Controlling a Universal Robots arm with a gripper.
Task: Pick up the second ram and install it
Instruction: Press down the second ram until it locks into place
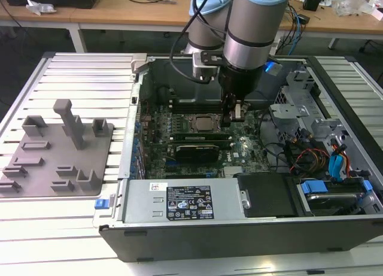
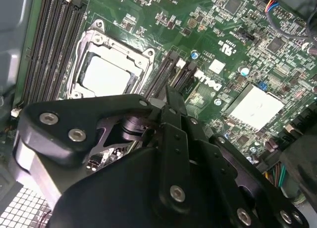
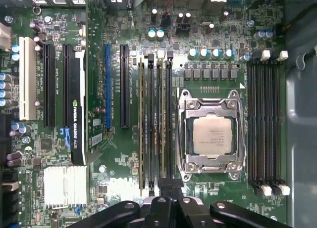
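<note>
First wrist view puts the gripper (image 3: 166, 191) at the near end of the memory slots (image 3: 154, 124) that run beside the CPU socket (image 3: 212, 135). Whether it is clamped or free cannot be told from any of the views. Directly beyond its tip a thin board stands on edge in one of those slots. This is judged to be the second ram (image 3: 162, 124), already down in its slot rather than carried in the air. A similar thin edge, another stick (image 3: 140, 124), stands two slots over.

The step in hand appears to be the install itself, near its end, with the pick-up done. Finishing it would call for straight downward pressure, kept square to the slot, until the white end latches (image 3: 161, 54) close.

The exterior view shows the arm reaching down into the open computer case (image 1: 119, 186), with the gripper (image 1: 230, 121) low over the motherboard (image 1: 245, 153), and the grey tray (image 1: 36, 162) standing well apart on the exterior view's left. The second wrist view looks past the gripper (image 2: 172, 97) at an angle, giving its closeness to the board. The first wrist view gives the slot alignment from above.
</note>
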